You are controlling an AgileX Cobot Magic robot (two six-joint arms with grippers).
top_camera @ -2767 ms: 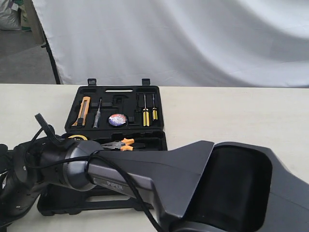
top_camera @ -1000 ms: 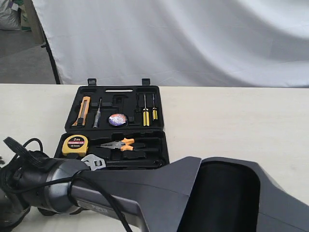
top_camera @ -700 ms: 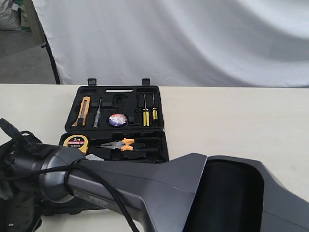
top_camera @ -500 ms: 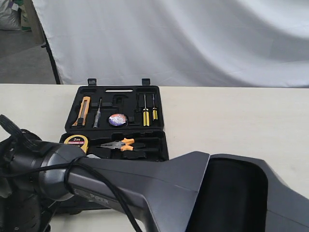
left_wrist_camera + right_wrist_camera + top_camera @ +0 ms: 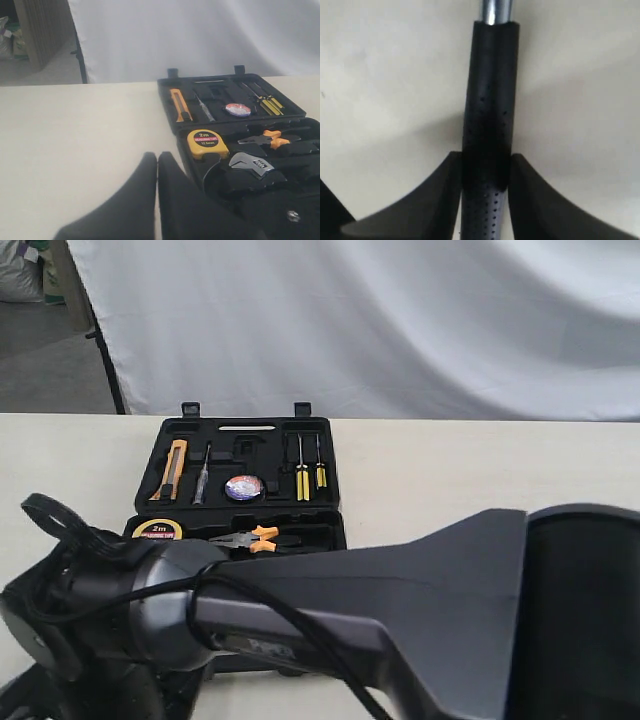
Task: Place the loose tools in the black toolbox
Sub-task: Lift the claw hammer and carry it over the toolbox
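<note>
The black toolbox point(image 5: 328, 430) lies open on the table, and the small bluish tape roll point(image 5: 243, 487) sits in its far half. The adjustable wrench point(image 5: 250, 164) rests in the near half beside the tape measure. My right gripper point(image 5: 485, 160) is shut on the hammer's black dotted handle point(image 5: 487, 90) above the pale tabletop, and the steel shaft point(image 5: 495, 10) points away from the jaws. The hammer head is out of view. My left gripper point(image 5: 157, 157) is shut and empty, next to the toolbox's point(image 5: 167, 95) side.
The yellow tape measure point(image 5: 206, 143), orange-handled pliers point(image 5: 267, 139), yellow screwdrivers point(image 5: 270, 104) and an orange knife point(image 5: 179, 104) lie in the case. My right arm point(image 5: 400, 620) fills the foreground of the exterior view and hides the near half of the case.
In the exterior view my right arm has swung across the foreground. It now covers the wrench and most of the near half of the case.
</note>
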